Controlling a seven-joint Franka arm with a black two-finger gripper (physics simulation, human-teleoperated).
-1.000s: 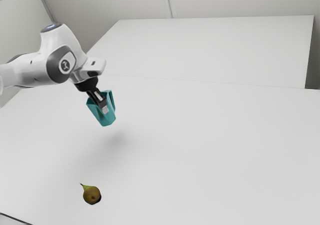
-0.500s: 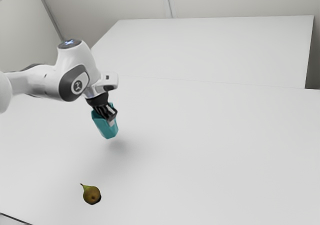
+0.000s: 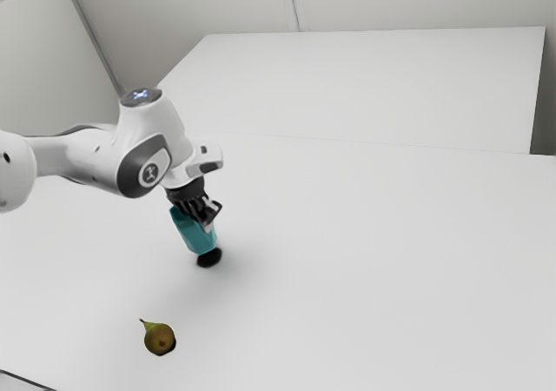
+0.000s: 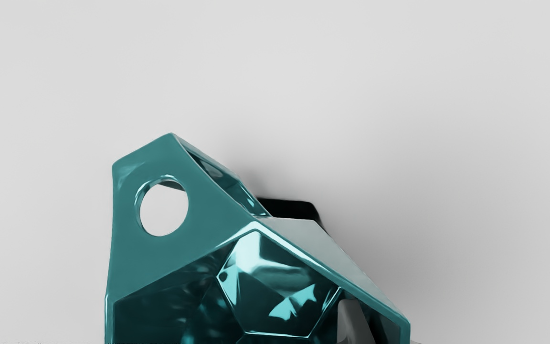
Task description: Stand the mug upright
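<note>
Low over the white table, my gripper (image 3: 207, 217) is shut on the wall of the teal faceted mug (image 3: 193, 234). The mug leans, its base down toward the exterior view's right and its mouth up by the hand. A dark shadow lies right under the base; I cannot tell whether the base touches the table. In the wrist view the mug (image 4: 155, 263) shows its open mouth and its handle with a round hole. One finger of the gripper (image 4: 382, 325) reaches inside the mouth, and the other is mostly hidden behind the wall.
A brown-green pear (image 3: 160, 339) lies on the white table (image 3: 373, 278), nearer the exterior view's bottom edge than the mug. Behind the table stands a pale raised panel (image 3: 365, 87).
My hand has moved down and toward the exterior view's right, carrying the mug closer to the table. The shadow under the mug has become small and dark. The pear has stayed put.
</note>
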